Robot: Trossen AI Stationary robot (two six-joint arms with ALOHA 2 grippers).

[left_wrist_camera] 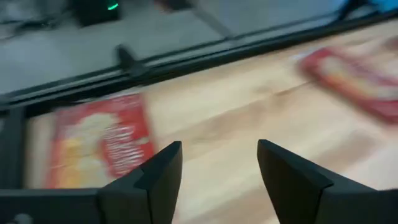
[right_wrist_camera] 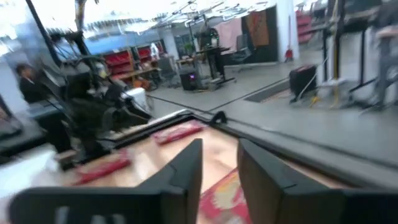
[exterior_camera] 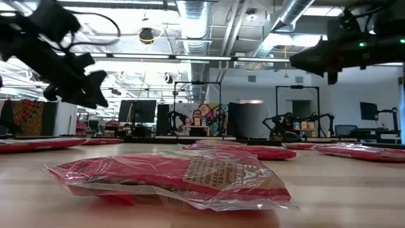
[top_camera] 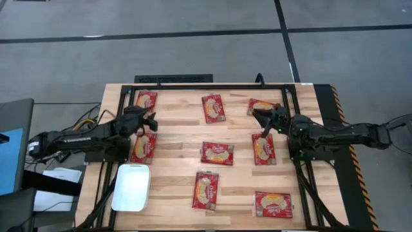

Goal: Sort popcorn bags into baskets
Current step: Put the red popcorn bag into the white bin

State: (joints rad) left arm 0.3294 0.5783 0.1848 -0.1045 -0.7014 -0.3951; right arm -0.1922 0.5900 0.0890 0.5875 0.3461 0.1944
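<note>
Table: a pale wooden plank top [top_camera: 180, 122] inside a black frame, grey floor all round it.
Room: from table height, a wide workshop with ceiling ducts, strip lights, monitors and shelving at the back; a person stands off at the edge of the right wrist view.
Popcorn bags: flat red packets with a pale yellow picture and white lettering; eight lie spread over the wood, none overlapping.
Nearest bag: one bag [exterior_camera: 171, 177] lies crinkled and glossy right in front of the low camera.
Basket: a white shallow tray [top_camera: 131, 187] with rounded corners sits at the near left edge, nothing red in it.
Left gripper [top_camera: 153, 122]: raised off the table, fingers spread apart and gripping nothing; it hangs between the far-left bag [top_camera: 146, 100] and the bag [top_camera: 143, 147] just nearer the tray, touching neither.
Right gripper [top_camera: 260, 116]: also lifted, fingers a narrow gap apart with nothing between them, just beside the far-right bag [top_camera: 260, 105], with another bag [top_camera: 263, 148] near the arm.
Middle: the centre bag [top_camera: 217, 153] lies well apart from both grippers.
</note>
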